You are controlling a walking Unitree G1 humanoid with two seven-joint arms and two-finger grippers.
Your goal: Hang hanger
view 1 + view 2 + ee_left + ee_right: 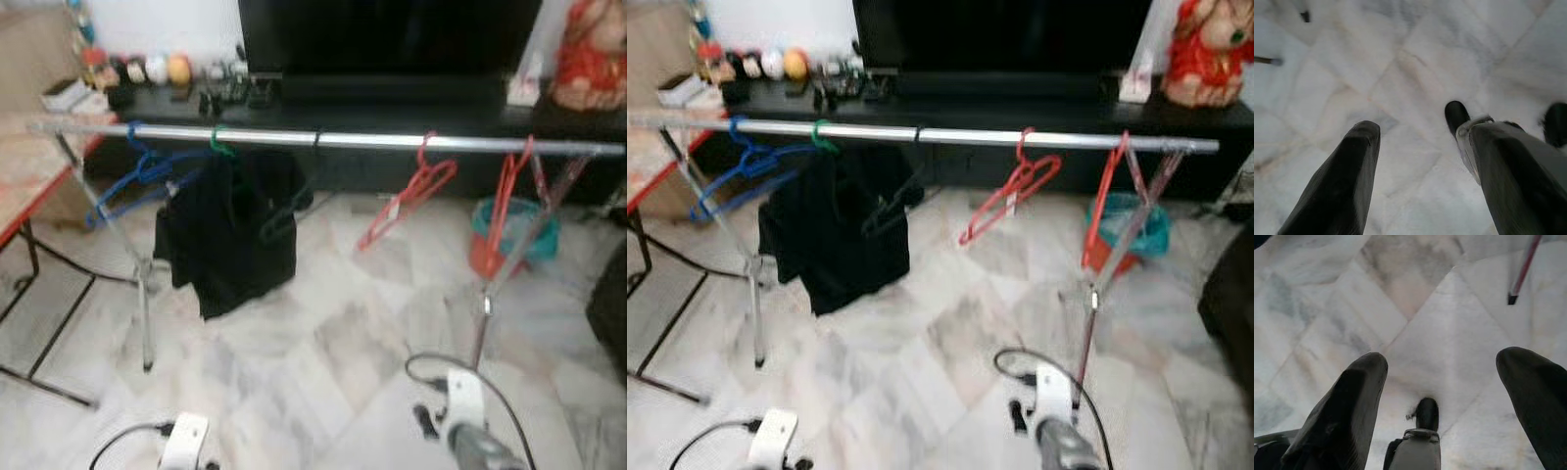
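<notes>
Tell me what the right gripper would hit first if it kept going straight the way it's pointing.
Most likely the white marble floor. The right gripper points down at it with open fingers and nothing held; the robot's black foot sits just off that line, though depth is unclear.

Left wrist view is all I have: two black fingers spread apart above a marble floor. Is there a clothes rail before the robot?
Observer: Yes. In the head views a silver rail runs across in front of it.
Operator: What hangs on it?
Observer: From the robot's left: a blue hanger, a green hanger with a black garment, a black hanger, a red hanger and a second red hanger.
Operator: Does the right gripper hold a hanger?
Observer: No. The right gripper is open and holds nothing, with the floor below it.
</notes>
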